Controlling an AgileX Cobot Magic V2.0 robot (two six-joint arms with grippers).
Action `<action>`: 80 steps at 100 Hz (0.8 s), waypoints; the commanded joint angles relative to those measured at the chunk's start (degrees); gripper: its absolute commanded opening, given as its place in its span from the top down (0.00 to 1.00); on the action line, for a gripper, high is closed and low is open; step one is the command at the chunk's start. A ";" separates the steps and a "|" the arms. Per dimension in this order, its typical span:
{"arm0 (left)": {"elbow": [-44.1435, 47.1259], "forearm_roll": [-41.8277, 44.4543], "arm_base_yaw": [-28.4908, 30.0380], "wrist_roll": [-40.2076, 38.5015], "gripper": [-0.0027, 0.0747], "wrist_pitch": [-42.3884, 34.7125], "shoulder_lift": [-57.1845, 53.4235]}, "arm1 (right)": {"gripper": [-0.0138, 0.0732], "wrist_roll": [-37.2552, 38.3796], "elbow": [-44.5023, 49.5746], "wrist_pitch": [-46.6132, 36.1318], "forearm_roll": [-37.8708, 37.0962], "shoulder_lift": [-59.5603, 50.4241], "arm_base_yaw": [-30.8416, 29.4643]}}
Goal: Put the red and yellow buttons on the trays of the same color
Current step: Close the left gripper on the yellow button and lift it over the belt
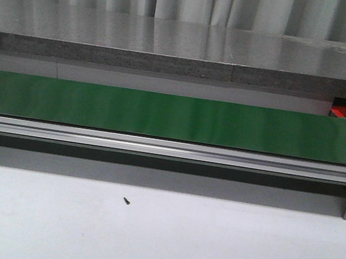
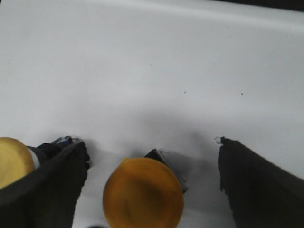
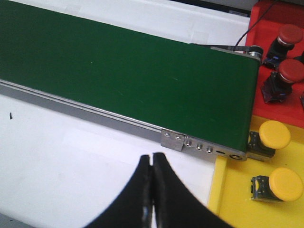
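In the left wrist view a yellow button (image 2: pixel 143 195) lies on the white table between the spread fingers of my left gripper (image 2: pixel 151 145), which is open; neither finger touches it. A second yellow button (image 2: pixel 13 162) lies just outside one finger (image 2: pixel 52 183). In the right wrist view my right gripper (image 3: pixel 152 157) is shut on nothing, over the white table beside the yellow tray (image 3: pixel 232 199). That tray holds two yellow buttons (image 3: pixel 274 134) (image 3: pixel 285 184). The red tray (image 3: pixel 284 107) holds two red buttons (image 3: pixel 290 34) (image 3: pixel 290 71). Neither gripper shows in the front view.
A green conveyor belt (image 1: pixel 175 117) with an aluminium rail (image 1: pixel 157 147) runs across the table; its end (image 3: pixel 237 118) meets the trays. A corner of the red tray (image 1: pixel 341 112) shows behind the belt. A small dark screw (image 1: pixel 126 201) lies on the white surface.
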 commanded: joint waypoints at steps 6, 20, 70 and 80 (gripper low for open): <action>-1.94 0.04 0.00 -0.59 0.25 -2.21 -2.99 | 0.92 -0.50 -1.50 -2.92 1.00 -0.59 -0.05; -1.94 -0.05 0.00 -0.59 0.25 -1.75 -2.27 | 0.92 -0.50 -1.50 -2.92 1.00 -0.59 -0.05; -1.94 0.05 0.00 -0.59 0.65 -1.52 -2.36 | 0.92 -0.50 -1.50 -3.38 1.00 -0.59 -0.05; -2.39 0.29 0.00 -0.59 0.72 -0.56 -2.37 | 0.92 -0.50 -1.50 -3.38 1.00 -0.59 -0.05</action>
